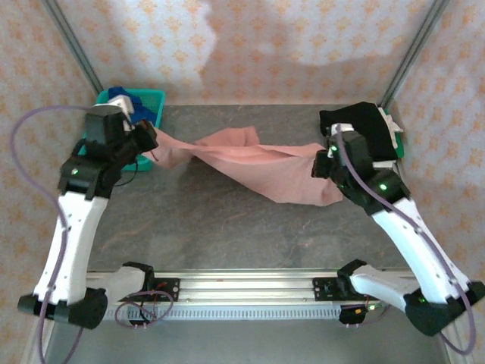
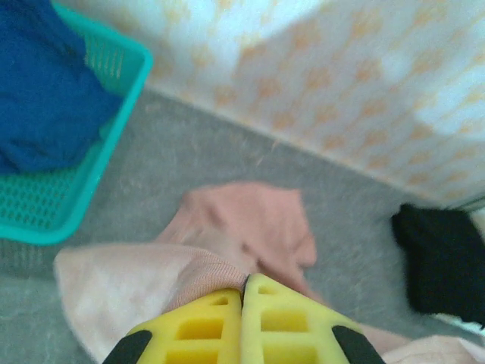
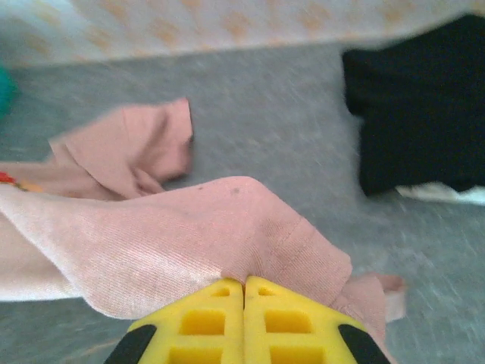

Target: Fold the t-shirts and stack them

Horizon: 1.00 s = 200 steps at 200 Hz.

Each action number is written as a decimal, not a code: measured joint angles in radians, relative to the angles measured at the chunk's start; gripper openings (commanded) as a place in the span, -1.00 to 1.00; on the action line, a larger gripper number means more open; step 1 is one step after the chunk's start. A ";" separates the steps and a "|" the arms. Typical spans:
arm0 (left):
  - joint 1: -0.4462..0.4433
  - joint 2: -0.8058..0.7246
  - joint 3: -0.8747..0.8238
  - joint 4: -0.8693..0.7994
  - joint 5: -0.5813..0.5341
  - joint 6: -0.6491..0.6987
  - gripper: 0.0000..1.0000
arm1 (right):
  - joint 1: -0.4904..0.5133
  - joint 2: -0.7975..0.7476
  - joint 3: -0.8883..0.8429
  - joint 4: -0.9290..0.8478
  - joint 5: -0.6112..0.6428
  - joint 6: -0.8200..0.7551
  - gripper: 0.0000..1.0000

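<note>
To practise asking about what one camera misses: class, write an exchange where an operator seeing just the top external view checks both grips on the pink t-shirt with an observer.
Operator: Is the left gripper shut on the pink t-shirt?
Observer: Yes; the left wrist view has its yellow fingers pressed together, pink cloth caught at their tips.
Operator: And the right gripper?
Observer: Shut too; a fold of the shirt emerges from between its closed tips.

A: Where's the open table (image 1: 227,227)?
B: From centre to six o'clock, bare up to the rail (image 1: 250,288); also a strip at twelve by the wall (image 1: 265,45).
A: And blocked?
B: The pink tee (image 1: 250,163) spans nine to three; basket (image 1: 149,93) at ten, black tee (image 1: 362,125) at two.
</note>
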 measured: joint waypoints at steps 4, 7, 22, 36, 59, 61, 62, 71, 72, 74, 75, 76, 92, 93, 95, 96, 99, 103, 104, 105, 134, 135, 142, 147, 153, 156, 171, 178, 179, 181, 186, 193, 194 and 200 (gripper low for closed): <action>0.000 -0.014 0.019 -0.006 -0.006 0.001 -1.00 | 0.000 -0.012 0.007 0.003 -0.010 -0.008 -1.00; 0.000 -0.021 0.030 -0.010 -0.010 0.001 -1.00 | 0.000 -0.019 0.012 0.005 -0.016 -0.011 -1.00; 0.000 -0.041 0.082 -0.012 -0.035 0.004 -1.00 | 0.000 -0.035 0.037 0.027 -0.032 -0.034 -1.00; 0.000 -0.027 0.126 -0.011 -0.056 0.013 -1.00 | 0.000 -0.002 0.072 0.049 -0.020 -0.051 -1.00; 0.000 0.129 0.250 -0.016 -0.068 0.038 -1.00 | -0.010 0.219 0.228 0.063 0.064 -0.085 -1.00; 0.000 0.151 0.270 -0.018 -0.068 0.040 -1.00 | -0.012 0.237 0.243 0.063 0.070 -0.087 -1.00; 0.000 0.159 0.275 -0.017 -0.068 0.041 -1.00 | -0.014 0.253 0.257 0.064 0.077 -0.089 -1.00; 0.000 0.265 0.360 -0.018 -0.068 0.055 -1.00 | -0.029 0.365 0.349 0.074 0.111 -0.101 -1.00; 0.000 0.274 0.368 -0.018 -0.068 0.056 -1.00 | -0.032 0.388 0.365 0.077 0.113 -0.103 -1.00; 0.001 0.304 0.394 -0.021 -0.066 0.060 -1.00 | -0.035 0.408 0.380 0.077 0.117 -0.106 -1.00; 0.001 0.313 0.404 -0.021 -0.067 0.061 -1.00 | -0.039 0.430 0.397 0.078 0.122 -0.106 -1.00; 0.001 0.331 0.419 -0.019 -0.067 0.062 -1.00 | -0.041 0.439 0.405 0.079 0.126 -0.107 -1.00; 0.008 0.557 0.614 -0.034 -0.063 0.086 -1.00 | -0.077 0.652 0.590 0.066 0.160 -0.122 -1.00; 0.008 0.567 0.626 -0.037 -0.061 0.087 -1.00 | -0.078 0.661 0.599 0.065 0.161 -0.123 -1.00; 0.010 0.596 0.658 -0.042 -0.059 0.087 -1.00 | -0.083 0.684 0.624 0.061 0.165 -0.125 -1.00; 0.010 0.607 0.668 -0.042 -0.059 0.089 -1.00 | -0.084 0.691 0.632 0.061 0.166 -0.125 -1.00; 0.013 0.649 0.713 -0.050 -0.056 0.095 -1.00 | -0.090 0.726 0.671 0.053 0.166 -0.126 -1.00; 0.014 0.696 0.766 -0.056 -0.055 0.099 -1.00 | -0.098 0.768 0.724 0.043 0.171 -0.128 -1.00; 0.014 0.706 0.777 -0.058 -0.054 0.100 -1.00 | -0.099 0.774 0.733 0.043 0.171 -0.128 -1.00; 0.015 0.727 0.801 -0.066 -0.053 0.103 -1.00 | -0.101 0.789 0.752 0.039 0.171 -0.129 -1.00; 0.027 0.971 1.176 -0.164 -0.029 0.113 -1.00 | -0.127 0.989 1.157 -0.073 0.181 -0.149 -1.00; 0.027 0.974 1.184 -0.167 -0.027 0.113 -1.00 | -0.127 0.995 1.176 -0.079 0.182 -0.150 -1.00; 0.030 0.974 1.195 -0.172 -0.018 0.113 -1.00 | -0.127 1.014 1.255 -0.099 0.186 -0.157 -1.00; 0.031 0.958 1.191 -0.175 -0.010 0.113 -1.00 | -0.127 1.018 1.297 -0.109 0.189 -0.162 -1.00; 0.031 0.931 1.173 -0.172 0.000 0.113 -1.00 | -0.127 1.017 1.337 -0.117 0.193 -0.169 -1.00; 0.031 0.914 1.156 -0.169 0.003 0.113 -1.00 | -0.127 1.013 1.350 -0.120 0.195 -0.172 -1.00; 0.031 0.779 1.027 -0.133 0.014 0.117 -1.00 | -0.127 0.967 1.359 -0.125 0.200 -0.188 -1.00; 0.031 0.708 0.955 -0.112 0.017 0.122 -1.00 | -0.127 0.932 1.329 -0.124 0.203 -0.195 -1.00; 0.031 0.699 0.947 -0.109 0.016 0.122 -1.00 | -0.127 0.928 1.323 -0.123 0.203 -0.195 -1.00; 0.031 0.674 0.922 -0.101 0.017 0.123 -1.00 | -0.127 0.912 1.302 -0.118 0.203 -0.195 -1.00; 0.031 0.617 0.865 -0.080 0.018 0.126 -1.00 | -0.127 0.879 1.256 -0.116 0.204 -0.198 -1.00; 0.031 0.544 0.792 -0.055 0.021 0.130 -1.00 | -0.128 0.822 1.164 -0.101 0.203 -0.201 -1.00; 0.031 0.528 0.776 -0.050 0.022 0.132 -1.00 | -0.129 0.810 1.142 -0.098 0.203 -0.201 -1.00; 0.030 0.467 0.714 -0.031 0.024 0.134 -1.00 | -0.129 0.761 1.052 -0.085 0.201 -0.202 -1.00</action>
